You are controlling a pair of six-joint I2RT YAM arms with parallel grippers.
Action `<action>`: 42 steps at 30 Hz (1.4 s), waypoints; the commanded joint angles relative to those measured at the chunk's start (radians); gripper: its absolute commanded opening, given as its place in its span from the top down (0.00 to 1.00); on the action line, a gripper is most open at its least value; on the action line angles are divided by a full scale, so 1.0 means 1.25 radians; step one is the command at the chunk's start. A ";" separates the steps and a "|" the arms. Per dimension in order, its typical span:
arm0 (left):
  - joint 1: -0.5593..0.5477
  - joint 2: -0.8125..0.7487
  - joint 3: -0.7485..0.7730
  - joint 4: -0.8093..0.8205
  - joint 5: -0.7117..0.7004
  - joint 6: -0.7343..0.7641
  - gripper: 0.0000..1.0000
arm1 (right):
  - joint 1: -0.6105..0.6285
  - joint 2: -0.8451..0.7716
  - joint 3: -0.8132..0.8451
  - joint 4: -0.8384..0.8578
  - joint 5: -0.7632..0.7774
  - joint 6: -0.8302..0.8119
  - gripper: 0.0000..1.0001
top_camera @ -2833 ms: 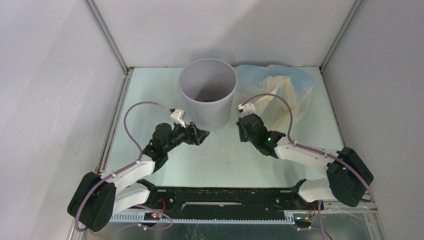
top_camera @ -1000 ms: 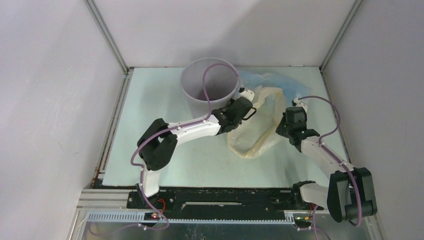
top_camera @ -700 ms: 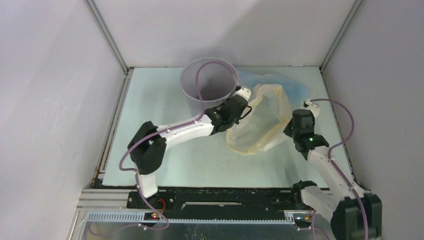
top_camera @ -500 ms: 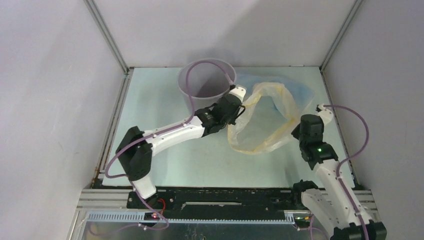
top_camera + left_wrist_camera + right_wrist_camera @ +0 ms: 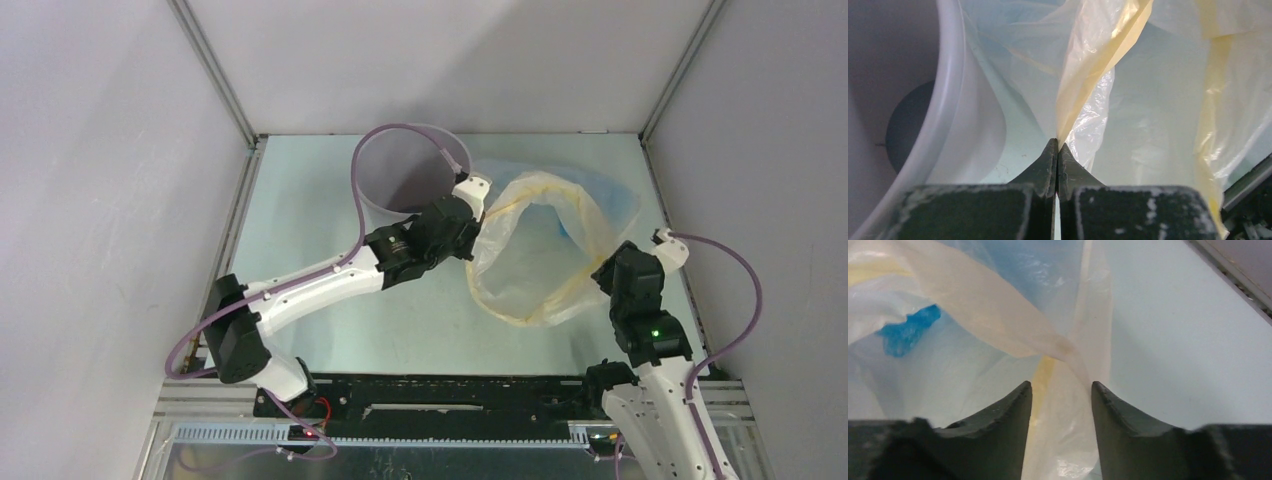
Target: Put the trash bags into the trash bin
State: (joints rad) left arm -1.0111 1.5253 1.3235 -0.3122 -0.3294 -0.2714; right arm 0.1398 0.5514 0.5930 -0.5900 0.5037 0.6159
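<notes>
The light grey trash bin (image 5: 385,165) stands at the back middle, partly behind my left arm. A cream-yellow trash bag (image 5: 540,255) hangs as a wide open loop to its right, over a pale blue trash bag (image 5: 612,195) lying on the table. My left gripper (image 5: 478,222) is shut on the cream bag's edge (image 5: 1098,50) just beside the bin's rim (image 5: 950,90). My right gripper (image 5: 1061,387) is open at the bag's right side, with loose film lying between its fingers, which stand apart. A bright blue patch (image 5: 908,332) shows through the film.
White enclosure walls close in the pale green table (image 5: 300,200) on the left, back and right. A metal frame rail (image 5: 1233,280) runs along the right edge close to my right gripper.
My right gripper has opened around loose film of the cream bag, and that arm has moved right and up. My left gripper has carried its edge up toward the bin.
</notes>
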 commanded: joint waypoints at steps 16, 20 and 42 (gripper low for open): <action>-0.009 -0.031 0.128 -0.099 0.058 -0.023 1.00 | 0.182 0.009 -0.067 0.359 -0.430 -0.145 0.75; -0.010 -0.016 0.167 -0.124 0.063 -0.026 1.00 | 0.356 0.113 -0.096 0.518 -0.234 -0.204 1.00; -0.045 0.011 0.247 -0.166 0.142 -0.038 1.00 | 0.336 0.765 -0.083 1.042 -0.226 0.023 0.97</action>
State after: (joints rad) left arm -1.0519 1.5265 1.5890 -0.5228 -0.1833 -0.3012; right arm 0.5770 1.4311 0.4591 0.5579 0.2546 0.5201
